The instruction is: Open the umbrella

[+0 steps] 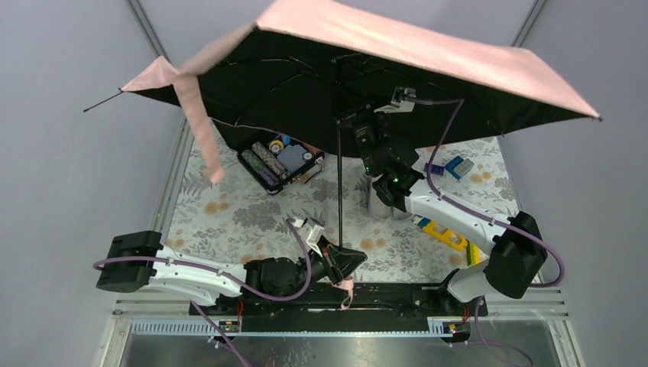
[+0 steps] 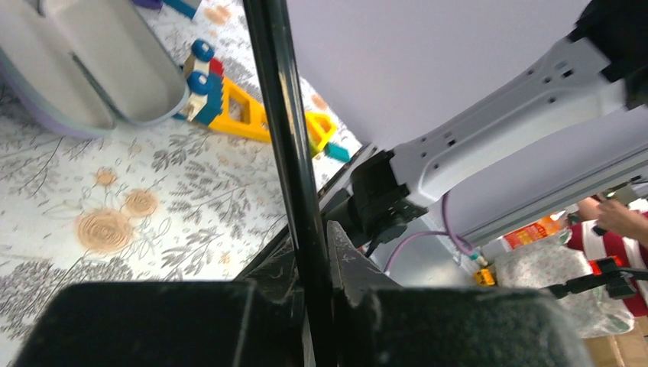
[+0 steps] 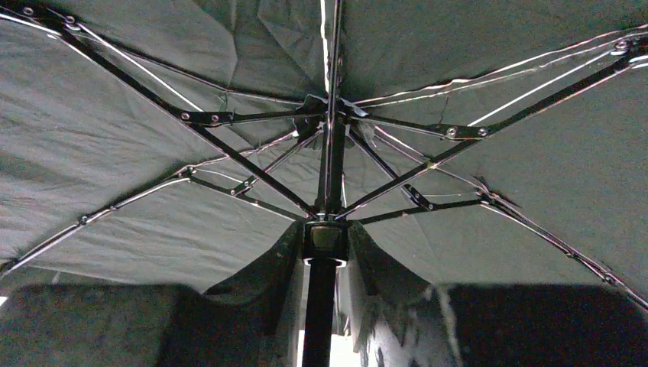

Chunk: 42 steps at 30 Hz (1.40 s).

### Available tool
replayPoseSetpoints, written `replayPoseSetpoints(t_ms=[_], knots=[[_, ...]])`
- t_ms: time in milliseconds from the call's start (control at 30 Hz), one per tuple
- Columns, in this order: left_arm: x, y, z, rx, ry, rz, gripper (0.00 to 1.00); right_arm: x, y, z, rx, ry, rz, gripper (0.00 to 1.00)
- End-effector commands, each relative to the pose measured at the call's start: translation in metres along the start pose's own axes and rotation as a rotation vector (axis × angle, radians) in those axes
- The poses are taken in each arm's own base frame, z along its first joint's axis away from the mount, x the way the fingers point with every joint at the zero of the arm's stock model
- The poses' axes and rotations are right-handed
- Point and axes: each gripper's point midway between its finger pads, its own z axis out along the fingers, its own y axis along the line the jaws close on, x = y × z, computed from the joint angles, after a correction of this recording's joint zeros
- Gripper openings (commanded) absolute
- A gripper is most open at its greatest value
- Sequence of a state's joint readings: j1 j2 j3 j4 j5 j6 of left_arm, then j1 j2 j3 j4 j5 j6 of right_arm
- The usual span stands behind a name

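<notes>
The umbrella [image 1: 428, 46] has a canopy of thin cloth, matt pale pink outside and matt black inside, with soft creases. Its ribs [image 3: 252, 172] look like thin metal, partly black and partly bright. The shaft [image 2: 284, 130] is smooth, glossy black. The left gripper [image 2: 312, 256] is matt black and a little grainy. The surface [image 1: 229, 210] carries a smooth flower print. The yellow toy [image 2: 252, 118] is shiny plastic.

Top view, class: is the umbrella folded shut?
No, the umbrella is spread wide above the table, pink on top and black underneath.
</notes>
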State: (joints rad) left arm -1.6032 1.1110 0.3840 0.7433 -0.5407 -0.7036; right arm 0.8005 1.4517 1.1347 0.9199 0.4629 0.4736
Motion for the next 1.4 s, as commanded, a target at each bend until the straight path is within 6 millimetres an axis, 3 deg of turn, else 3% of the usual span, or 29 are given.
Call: replayPoseSetpoints(t_ms=[0, 167, 333, 800, 1367], knots=[[0.077, -0.02, -0.036, 0.237, 0.321, 0.326, 0.0, -0.149, -0.005, 0.028, 0.14, -0.462, 0.032, 0.0], [0.095, -0.018, -0.046, 0.268, 0.402, 0.372, 0.0, -0.176, -0.006, 0.035, 0.177, -0.547, 0.01, 0.0], [0.11, -0.016, -0.055, 0.277, 0.464, 0.4, 0.0, -0.185, -0.014, 0.042, 0.22, -0.584, -0.022, 0.0], [0.15, -0.03, -0.08, 0.348, 0.618, 0.429, 0.0, -0.187, -0.038, 0.06, 0.307, -0.607, -0.07, 0.0], [0.176, -0.045, -0.088, 0.405, 0.714, 0.417, 0.0, -0.179, -0.07, 0.084, 0.405, -0.598, -0.107, 0.0]])
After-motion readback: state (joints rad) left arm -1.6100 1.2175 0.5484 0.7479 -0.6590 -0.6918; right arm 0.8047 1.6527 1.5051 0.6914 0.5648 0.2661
